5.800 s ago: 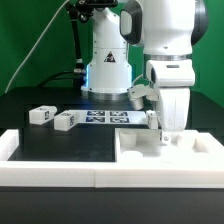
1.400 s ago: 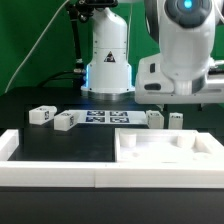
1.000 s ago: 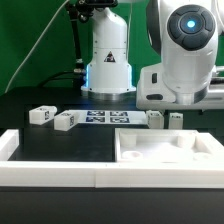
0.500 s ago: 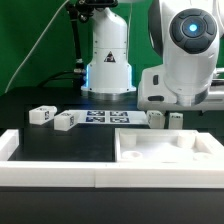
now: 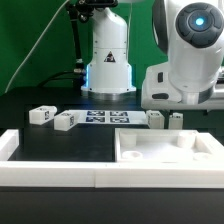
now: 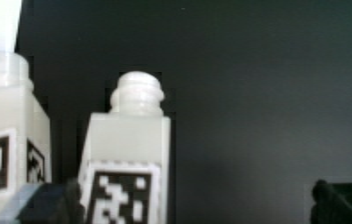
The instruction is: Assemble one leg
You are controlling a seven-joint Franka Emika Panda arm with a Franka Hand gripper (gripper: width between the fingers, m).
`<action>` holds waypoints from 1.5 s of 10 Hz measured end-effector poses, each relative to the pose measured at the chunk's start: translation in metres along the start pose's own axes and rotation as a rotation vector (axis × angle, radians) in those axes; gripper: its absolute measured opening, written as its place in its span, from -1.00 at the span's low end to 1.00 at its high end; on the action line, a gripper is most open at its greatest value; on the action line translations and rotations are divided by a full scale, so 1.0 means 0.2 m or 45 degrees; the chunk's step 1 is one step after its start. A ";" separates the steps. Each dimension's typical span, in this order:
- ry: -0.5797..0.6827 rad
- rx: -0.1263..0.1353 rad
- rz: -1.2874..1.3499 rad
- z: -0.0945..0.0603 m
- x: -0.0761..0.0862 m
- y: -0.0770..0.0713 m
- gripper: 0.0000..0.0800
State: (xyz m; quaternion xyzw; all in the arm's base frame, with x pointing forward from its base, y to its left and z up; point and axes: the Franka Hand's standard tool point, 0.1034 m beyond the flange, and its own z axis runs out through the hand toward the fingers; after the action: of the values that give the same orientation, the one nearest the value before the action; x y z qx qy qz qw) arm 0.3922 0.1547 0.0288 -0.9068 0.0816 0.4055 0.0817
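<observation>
Four white legs with tag markers are on the black table. Two lie toward the exterior view's left [image 5: 40,115] [image 5: 65,121]. Two lie flat behind the white panel [image 5: 155,118] [image 5: 176,120]. The wrist view shows these two legs from above and behind, one near the middle [image 6: 128,150] and one at the edge [image 6: 2,130]. My gripper [image 6: 194,205] is open and empty, with its dark fingertips [image 6: 342,198] wide apart and above the legs. In the exterior view the arm's hand [image 5: 182,85] hangs low near these legs and its fingers do not show.
The large flat white panel [image 5: 165,150] lies at the front right, inside a low white frame [image 5: 50,172] along the table's front. The marker board [image 5: 105,117] lies between the two pairs of legs. The robot's base [image 5: 107,65] stands behind.
About six seconds ago the gripper was down at the white panel. It has since risen clear, and the arm has drifted slightly to the exterior view's right. The legs have not moved.
</observation>
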 end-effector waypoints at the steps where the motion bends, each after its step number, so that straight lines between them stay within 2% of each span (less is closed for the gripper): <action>1: 0.004 0.001 -0.001 -0.01 0.00 0.00 0.62; 7: 0.004 0.002 -0.002 -0.01 0.00 0.00 0.62; 8: 0.007 0.001 -0.038 0.00 0.01 0.02 0.62; 9: -0.002 0.005 -0.033 0.02 0.01 0.10 0.62; 15: 0.005 0.002 -0.028 0.03 0.01 0.09 0.62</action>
State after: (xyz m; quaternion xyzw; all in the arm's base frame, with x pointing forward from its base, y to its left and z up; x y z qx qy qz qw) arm 0.3855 0.1378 0.0213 -0.9083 0.0722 0.4028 0.0868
